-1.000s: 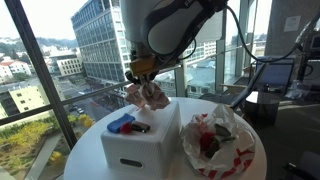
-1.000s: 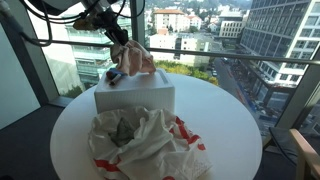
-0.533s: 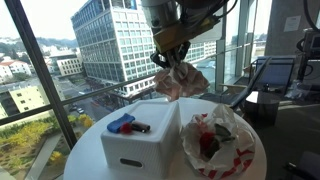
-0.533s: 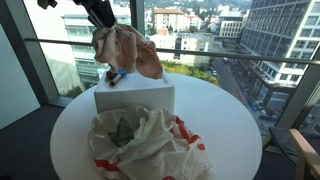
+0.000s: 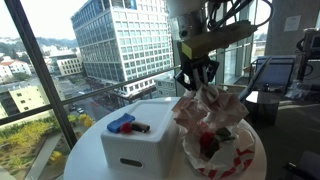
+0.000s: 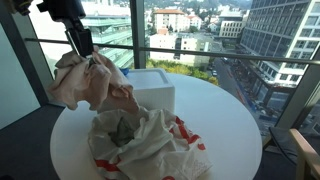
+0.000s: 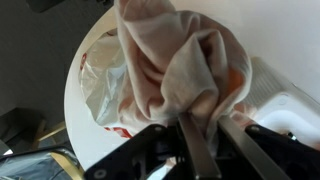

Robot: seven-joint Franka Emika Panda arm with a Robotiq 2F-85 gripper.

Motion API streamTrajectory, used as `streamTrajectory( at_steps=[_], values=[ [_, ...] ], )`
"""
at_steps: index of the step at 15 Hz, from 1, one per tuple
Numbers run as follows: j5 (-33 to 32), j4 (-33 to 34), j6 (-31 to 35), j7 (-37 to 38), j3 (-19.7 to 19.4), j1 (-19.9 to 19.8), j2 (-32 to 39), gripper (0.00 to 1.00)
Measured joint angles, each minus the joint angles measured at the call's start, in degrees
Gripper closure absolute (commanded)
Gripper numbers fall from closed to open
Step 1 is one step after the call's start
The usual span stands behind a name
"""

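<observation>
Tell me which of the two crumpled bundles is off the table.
The pinkish bundle, hanging clamped in the gripper; the white-and-red bundle lies on the table beside the white box.

Exterior views face the table (image 5: 88, 148) (image 6: 225, 120) from different angles — wrist close above.

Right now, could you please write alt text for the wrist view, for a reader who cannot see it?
The gripper is shut on a crumpled pinkish cloth that fills the middle of the picture. Behind the cloth, a white and red plastic bag lies on a round white table, and part of a white box shows at the right edge.
</observation>
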Motion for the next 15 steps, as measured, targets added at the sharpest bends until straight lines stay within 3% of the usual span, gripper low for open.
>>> streamTrajectory(
  at_steps=[6, 11, 15],
  values=[
    [4.84, -4.40, -0.56, -3.05, -0.22, -5.53, 3.07, 0.94],
    [2.71, -4.14, -0.98, -3.07, -0.14, -7.77, 6.35, 0.92],
    [-3.06, 0.10, -5.73, -2.88, -0.11, -8.33, 14.21, 0.92]
  ],
)
